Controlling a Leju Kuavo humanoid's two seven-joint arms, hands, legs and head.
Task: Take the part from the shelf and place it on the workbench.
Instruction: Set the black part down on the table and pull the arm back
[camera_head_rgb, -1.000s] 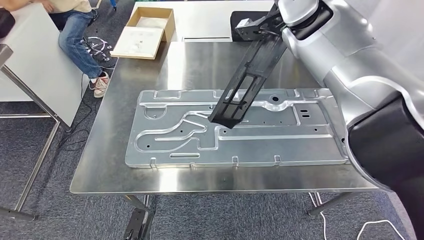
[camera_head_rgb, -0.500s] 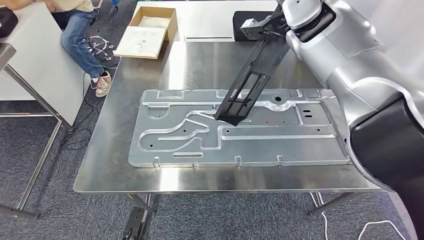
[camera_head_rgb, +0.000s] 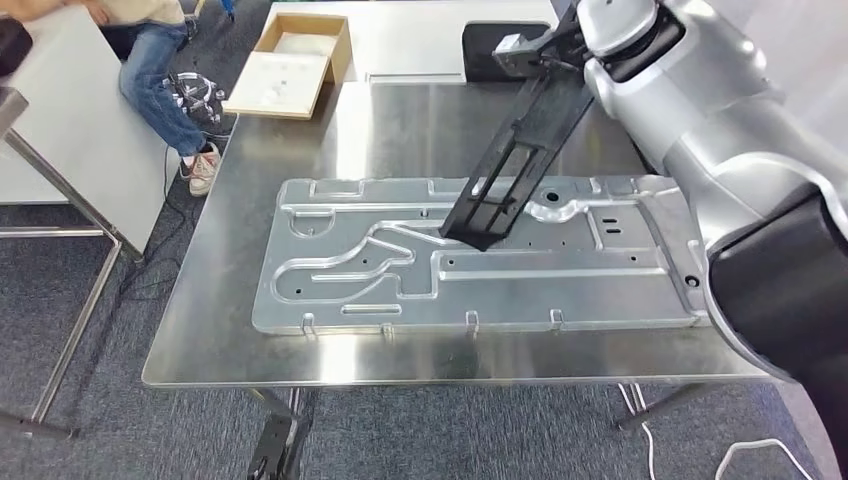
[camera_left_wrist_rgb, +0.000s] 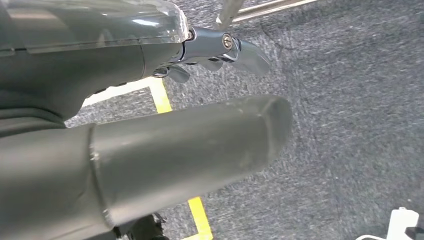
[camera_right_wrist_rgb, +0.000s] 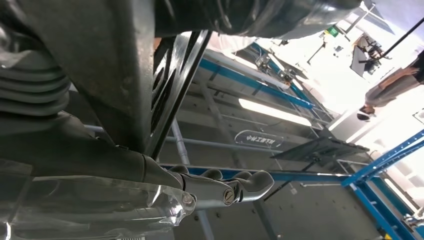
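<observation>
A long black slotted part (camera_head_rgb: 515, 150) slants down from my right hand (camera_head_rgb: 538, 48), which grips its upper end above the far edge of the steel workbench (camera_head_rgb: 250, 200). The part's lower end hovers at or just over a large silver stamped plate (camera_head_rgb: 340, 290) lying on the bench; I cannot tell whether they touch. In the right wrist view the part (camera_right_wrist_rgb: 175, 75) runs between the thumb and the fingers (camera_right_wrist_rgb: 235, 185) of my right hand (camera_right_wrist_rgb: 125, 130). My left hand (camera_left_wrist_rgb: 200, 120) hangs beside me over the carpet, fingers (camera_left_wrist_rgb: 225, 47) apart from the thumb, holding nothing.
An opened cardboard box (camera_head_rgb: 295, 60) lies at the bench's far left corner. A person (camera_head_rgb: 150, 70) sits at the far left next to a white table (camera_head_rgb: 70, 150). A white table (camera_head_rgb: 420, 35) stands behind the bench. A cable (camera_head_rgb: 750, 455) lies on the carpet.
My right hand has carried the black part a little to the right; its lower end now sits further right over the silver plate. The left hand has not visibly moved.
</observation>
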